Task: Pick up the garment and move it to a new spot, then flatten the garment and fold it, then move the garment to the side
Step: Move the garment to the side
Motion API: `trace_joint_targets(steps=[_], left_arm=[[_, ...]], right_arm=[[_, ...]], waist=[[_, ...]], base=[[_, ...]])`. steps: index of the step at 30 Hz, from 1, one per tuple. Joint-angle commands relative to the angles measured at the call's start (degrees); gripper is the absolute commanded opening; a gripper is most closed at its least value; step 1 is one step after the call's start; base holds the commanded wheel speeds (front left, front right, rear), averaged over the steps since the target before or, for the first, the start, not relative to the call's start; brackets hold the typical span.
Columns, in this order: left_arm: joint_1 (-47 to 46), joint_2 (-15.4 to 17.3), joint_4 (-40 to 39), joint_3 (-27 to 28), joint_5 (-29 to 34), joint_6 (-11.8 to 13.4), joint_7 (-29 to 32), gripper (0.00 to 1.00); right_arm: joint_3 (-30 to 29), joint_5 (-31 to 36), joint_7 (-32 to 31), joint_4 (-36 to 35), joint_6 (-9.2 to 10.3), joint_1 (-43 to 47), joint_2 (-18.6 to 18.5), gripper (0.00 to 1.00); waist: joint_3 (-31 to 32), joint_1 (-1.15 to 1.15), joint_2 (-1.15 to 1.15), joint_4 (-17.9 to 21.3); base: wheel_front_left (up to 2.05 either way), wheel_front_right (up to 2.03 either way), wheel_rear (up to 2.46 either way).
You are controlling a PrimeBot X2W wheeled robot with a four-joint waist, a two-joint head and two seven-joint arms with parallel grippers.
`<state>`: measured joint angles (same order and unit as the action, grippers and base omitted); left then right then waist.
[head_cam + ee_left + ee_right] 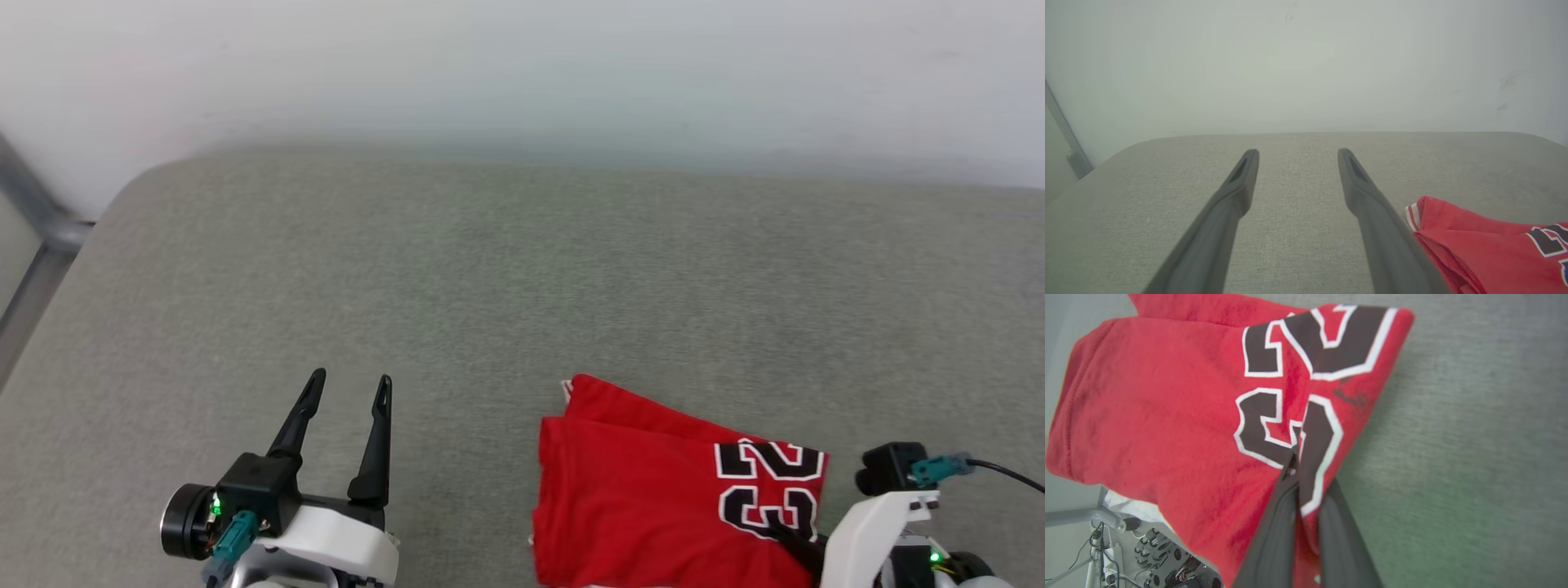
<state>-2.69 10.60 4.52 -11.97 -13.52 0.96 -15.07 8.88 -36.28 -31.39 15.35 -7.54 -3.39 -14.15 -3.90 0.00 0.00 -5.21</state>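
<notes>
**Right jaws pinched shut on the folded garment; left jaws spread wide and empty.**

The garment (637, 490) lies at the near right edge of the padded bench (490, 269). It reaches ahead and left of the right jaws, which grip a fold at the black numerals (1290, 416), so the right arm is nearer. It lies just right of the left jaws, untouched. Its near edge is cut off in the head view, so its long axis is hard to judge.

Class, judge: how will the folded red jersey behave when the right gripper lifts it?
Probably floppy: the jersey puckers where the right gripper pinches it, so layers likely sag and unfold. Likely light: thin fabric. Unlikely to slide on the textured surface.
</notes>
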Motion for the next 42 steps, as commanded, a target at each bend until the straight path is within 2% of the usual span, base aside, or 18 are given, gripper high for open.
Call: trace_joint_targets(steps=[1, 9, 15, 22, 30, 42], left_arm=[[0.6, 0.1, -0.3, -0.1, 0.0, -0.2, -0.1, 1.0], [1.9, -0.6, -2.5, 0.0, -0.2, 0.5, -0.1, 1.0], [-1.3, 0.6, -4.6, 0.8, 0.8, 0.5, -0.1, 1.0], [-5.8, 2.7, -8.0, 1.0, 2.5, 0.5, 0.9, 1.0], [-13.4, 5.0, -12.3, -0.1, 4.9, -0.7, 4.0, 1.0], [-20.4, 7.2, -17.8, -1.7, 6.8, -2.4, 6.6, 1.0]], right_arm=[[-0.5, 0.2, -0.2, 0.1, 0.11, 0.5, -0.7, 0.0], [-2.7, 5.9, -2.8, -3.0, 0.09, -1.0, -5.1, 0.0], [-3.4, 8.2, -3.2, -4.1, 0.08, -6.3, -5.4, 0.0], [-4.9, 10.2, 0.1, -1.6, 0.09, -15.0, -5.7, 0.0], [-11.6, 13.0, 6.4, 5.4, 0.08, -26.6, -6.3, 0.0], [-25.1, 19.2, 12.2, 17.3, 0.09, -39.7, -13.2, 0.0]], waist=[[1.4, 0.0, 0.0, 2.2], [0.6, 0.0, 0.0, 13.2], [-4.9, 0.0, 0.0, 21.3], [-12.0, 0.0, 0.0, 27.5], [-21.6, 0.0, 0.0, 28.2], [-31.7, 0.0, 0.0, 23.8]], base=[[0.0, 0.0, 0.0], [0.0, 0.0, 0.0], [0.0, 0.0, 0.0], [0.0, 0.0, 0.0], [0.0, 0.0, 0.0], [0.0, 0.0, 0.0]])
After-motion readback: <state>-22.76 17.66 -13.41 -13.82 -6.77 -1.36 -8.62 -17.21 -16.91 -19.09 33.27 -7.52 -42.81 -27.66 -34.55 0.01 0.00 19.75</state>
